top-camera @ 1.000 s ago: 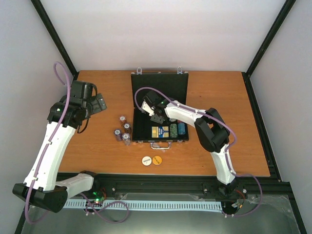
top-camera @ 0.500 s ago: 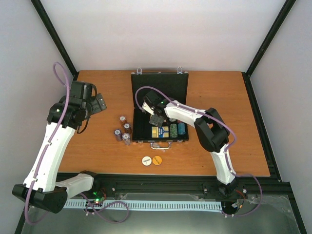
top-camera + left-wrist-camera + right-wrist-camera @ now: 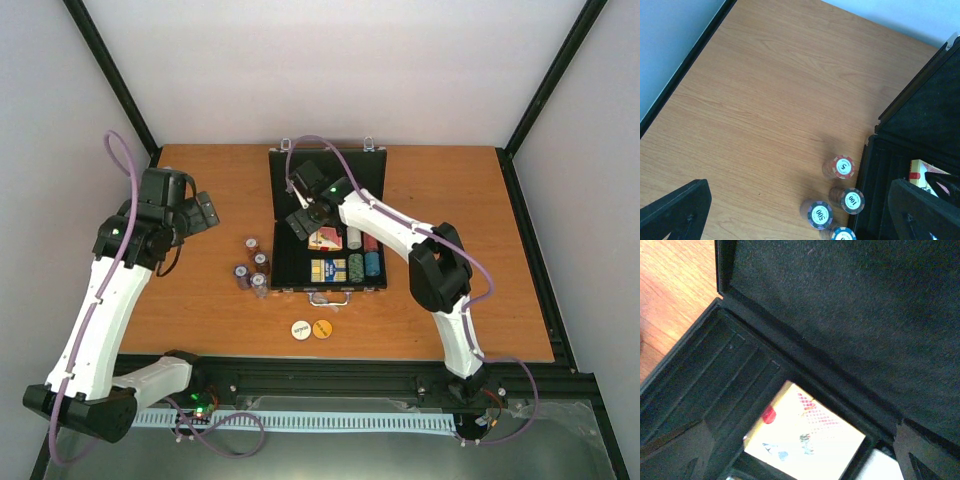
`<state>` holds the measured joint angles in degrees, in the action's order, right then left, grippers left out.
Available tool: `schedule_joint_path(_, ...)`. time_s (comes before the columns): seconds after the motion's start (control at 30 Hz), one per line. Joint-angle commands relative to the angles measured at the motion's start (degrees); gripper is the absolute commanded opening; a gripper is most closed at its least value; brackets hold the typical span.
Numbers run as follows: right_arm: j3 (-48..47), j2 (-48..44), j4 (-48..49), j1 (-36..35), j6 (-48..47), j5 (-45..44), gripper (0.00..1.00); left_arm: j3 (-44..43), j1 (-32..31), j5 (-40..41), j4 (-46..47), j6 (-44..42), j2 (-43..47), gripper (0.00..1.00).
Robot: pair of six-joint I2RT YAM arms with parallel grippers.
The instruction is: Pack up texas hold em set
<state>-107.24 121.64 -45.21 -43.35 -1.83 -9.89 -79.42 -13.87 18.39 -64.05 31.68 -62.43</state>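
Shows black case open on table, card deck lying inside just beneath spread, empty right hand. Finds left hand spread too, near chip stacks beside case.

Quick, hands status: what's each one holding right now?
Left hand: open, holding nothing.
Right hand: open, holding nothing, over the case near a card deck.
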Motion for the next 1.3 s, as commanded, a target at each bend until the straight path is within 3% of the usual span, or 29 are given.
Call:
schedule_joint_path(0.0, 0.3, -0.7, -2.3, 0.3, 11.3, 3.3, 1.00, 0.1, 0.2, -0.4, 1.3, -0.4, 1.6, 1.00)
schedule_joint_path(0.27, -5.7, 5.7, -7.4, 0.3, 18.0, -2.5, 1.00, 0.8, 0.2, -0.6, 1.1, -0.6, 2.0, 1.00)
schedule_joint_path(0.47, -4.9, 8.1, -8.1, 0.3, 17.0, -2.8, 1.00, 1.1, 0.2, 0.0, 1.1, -0.8, 2.0, 1.00)
schedule_joint_path(0.87, -3.4, 11.1, -10.6, 0.3, 16.4, -15.8, 1.00, 1.3, 0.2, 0.2, 1.1, -0.7, 1.4, 1.00)
schedule_joint_path(1.0, -3.2, 11.9, -9.4, 0.3, 14.5, -14.0, 1.00, 1.2, 0.2, 0.0, 1.1, -0.8, 1.1, 1.00)
schedule_joint_path(1.27, 0.1, 5.5, -0.8, 0.3, 8.8, 0.8, 1.00, 1.3, 0.2, -0.2, 1.3, -1.1, 1.1, 1.00)
